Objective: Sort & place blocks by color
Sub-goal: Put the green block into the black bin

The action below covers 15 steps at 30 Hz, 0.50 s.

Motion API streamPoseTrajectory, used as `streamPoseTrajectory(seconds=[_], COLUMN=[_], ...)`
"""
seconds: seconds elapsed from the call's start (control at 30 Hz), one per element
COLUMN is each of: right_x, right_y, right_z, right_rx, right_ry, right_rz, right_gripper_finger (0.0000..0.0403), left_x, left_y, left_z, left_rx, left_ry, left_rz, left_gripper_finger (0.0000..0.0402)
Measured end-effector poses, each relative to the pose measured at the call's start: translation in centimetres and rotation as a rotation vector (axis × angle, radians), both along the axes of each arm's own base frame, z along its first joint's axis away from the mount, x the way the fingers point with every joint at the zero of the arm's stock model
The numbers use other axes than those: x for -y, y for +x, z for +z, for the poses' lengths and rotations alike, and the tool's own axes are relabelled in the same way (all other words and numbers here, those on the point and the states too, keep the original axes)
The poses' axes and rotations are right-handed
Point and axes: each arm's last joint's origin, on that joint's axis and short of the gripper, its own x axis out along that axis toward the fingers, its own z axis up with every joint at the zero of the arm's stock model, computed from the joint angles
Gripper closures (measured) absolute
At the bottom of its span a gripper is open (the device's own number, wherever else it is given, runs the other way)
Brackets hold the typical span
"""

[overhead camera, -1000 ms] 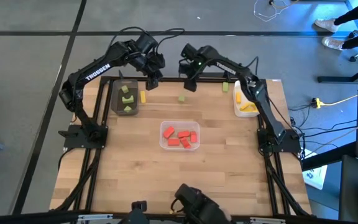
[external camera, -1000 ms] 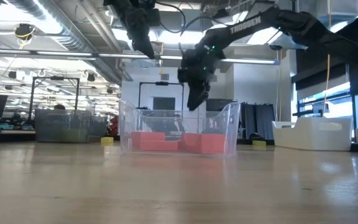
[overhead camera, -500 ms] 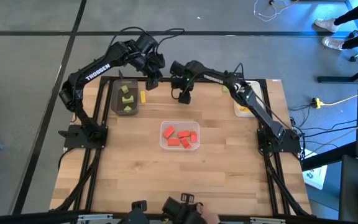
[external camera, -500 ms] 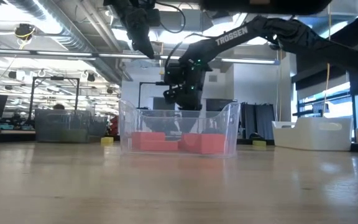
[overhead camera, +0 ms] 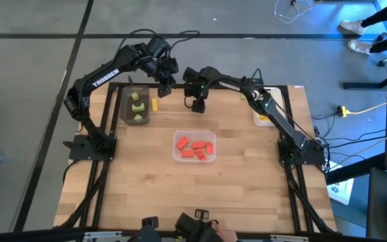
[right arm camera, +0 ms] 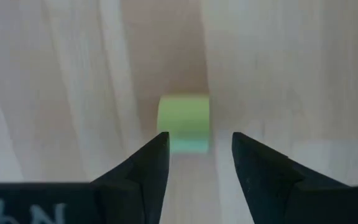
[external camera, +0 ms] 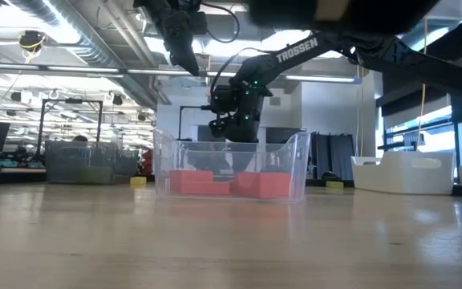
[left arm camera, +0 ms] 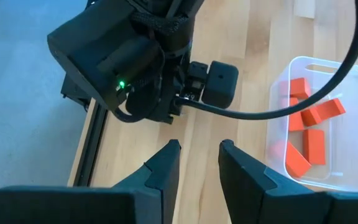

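A light green block (right arm camera: 183, 121) lies flat on the wooden table at the far middle. My right gripper (right arm camera: 199, 140) hangs straight above it, open, with a fingertip on either side and a gap showing to the block. In the high view this gripper (overhead camera: 197, 104) hides the block. My left gripper (overhead camera: 162, 89) waits open, high over the far left of the table, with nothing between its fingers (left arm camera: 166, 163). A yellow block (overhead camera: 154, 104) lies beside the dark grey tray (overhead camera: 127, 106).
The dark grey tray holds green blocks. A clear tray (overhead camera: 177, 153) at the table's middle holds red blocks (overhead camera: 195, 148). A white tray (overhead camera: 256, 115) with yellow blocks stands at the far right, partly under my right arm. Bare wood lies toward the near edge.
My right gripper has come down and gone toward the table's left and near edge, tipping steeper, and now stands over the green block. My left arm has kept still.
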Motion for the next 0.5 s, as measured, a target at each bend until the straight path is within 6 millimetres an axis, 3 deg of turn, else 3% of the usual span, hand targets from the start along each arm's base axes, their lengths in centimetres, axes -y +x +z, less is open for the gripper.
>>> streamPoseTrajectory(seconds=[0.17,0.37,0.5], right_x=[-0.2,0.6,2.2], right_y=[-0.8,-1.5,-2.5], right_z=[0.6,0.8,0.8], right_rx=[-0.078,-0.098,-0.095], right_ry=[0.011,0.014,0.014], right_rz=[-0.008,-0.026,-0.049], right_gripper_finger=[0.0268,0.0384,0.0395], left_x=[0.0,0.0,0.0], left_y=[0.0,0.0,0.0], left_z=[0.0,0.0,0.0], left_rx=[0.000,-0.001,-0.001], left_ry=[0.001,0.002,0.001], left_rz=[-0.001,-0.002,-0.002], left_gripper_finger=[0.0301,0.0301,0.0301])
